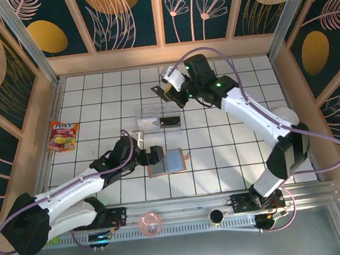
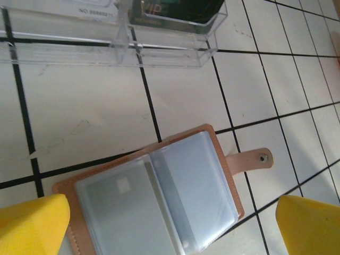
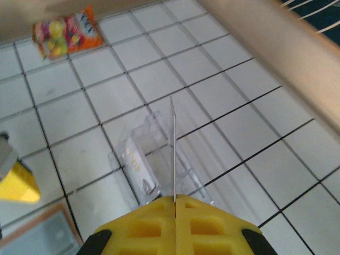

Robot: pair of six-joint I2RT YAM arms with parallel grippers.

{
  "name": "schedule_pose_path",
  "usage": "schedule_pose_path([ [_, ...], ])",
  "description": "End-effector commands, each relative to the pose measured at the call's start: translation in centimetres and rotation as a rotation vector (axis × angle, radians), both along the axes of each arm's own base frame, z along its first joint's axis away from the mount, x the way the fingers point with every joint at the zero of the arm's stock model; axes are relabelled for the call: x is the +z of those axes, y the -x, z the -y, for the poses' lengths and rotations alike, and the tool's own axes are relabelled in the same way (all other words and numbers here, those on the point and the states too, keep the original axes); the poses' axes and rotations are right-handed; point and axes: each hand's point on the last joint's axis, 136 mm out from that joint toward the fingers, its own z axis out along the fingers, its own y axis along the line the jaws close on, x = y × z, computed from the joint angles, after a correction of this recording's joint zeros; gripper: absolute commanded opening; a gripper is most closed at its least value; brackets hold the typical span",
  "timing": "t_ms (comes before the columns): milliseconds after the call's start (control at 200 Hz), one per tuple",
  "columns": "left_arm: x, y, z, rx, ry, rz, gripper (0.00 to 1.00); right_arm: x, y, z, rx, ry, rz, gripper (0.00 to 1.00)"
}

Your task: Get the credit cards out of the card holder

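The tan card holder lies open on the tiles, its clear sleeves facing up and its snap strap out to the right. A greyish credit card shows through the left sleeve. My left gripper hangs open just above it, a yellow finger at each side. In the top view the card holder sits at the left gripper's tip. My right gripper is shut on a thin card, seen edge-on, above the clear tray. The right gripper hovers behind that tray.
The clear tray holds a black card and a whitish card. A red-yellow snack packet lies by the left wall. Wooden walls ring the tiled floor. A pink ring sits on the front rail.
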Motion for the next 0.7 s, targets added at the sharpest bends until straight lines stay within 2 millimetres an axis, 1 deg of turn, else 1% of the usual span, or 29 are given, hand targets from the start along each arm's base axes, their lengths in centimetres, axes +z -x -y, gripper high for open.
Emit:
schedule_pose_path([
  [0,0.2,-1.0,-1.2,0.057,-0.061,0.009,0.99,-2.3,1.2,-0.3,0.180,0.128,-0.022,0.00],
  [60,0.2,-1.2,-1.6,0.075,-0.070,0.010,0.99,-3.2,1.0,-0.5,0.221,0.182,-0.045,0.00],
  [70,0.1,-1.3,-1.8,0.081,-0.073,0.009,0.99,-3.2,0.9,-0.5,0.226,0.188,-0.045,0.00],
  [160,0.1,-1.9,-2.5,0.115,-0.095,0.013,0.99,-5.2,1.0,-0.3,0.280,0.275,-0.093,0.00],
  [240,0.2,-2.3,-2.9,0.139,-0.101,0.016,0.99,-7.7,1.1,0.0,0.305,0.355,-0.129,0.00],
  [325,0.3,-2.7,-3.1,0.154,-0.099,0.013,0.99,-9.7,1.3,0.3,0.323,0.412,-0.130,0.00],
  [400,0.2,-2.9,-3.2,0.162,-0.106,0.007,0.99,-10.6,1.5,0.2,0.339,0.439,-0.120,0.00],
  [540,0.3,-3.2,-3.6,0.169,-0.118,0.004,0.99,-11.7,1.1,0.0,0.334,0.494,-0.096,0.00],
  [696,-0.1,-3.2,-3.6,0.170,-0.118,-0.009,0.99,-13.4,1.1,0.3,0.343,0.549,-0.097,0.00],
])
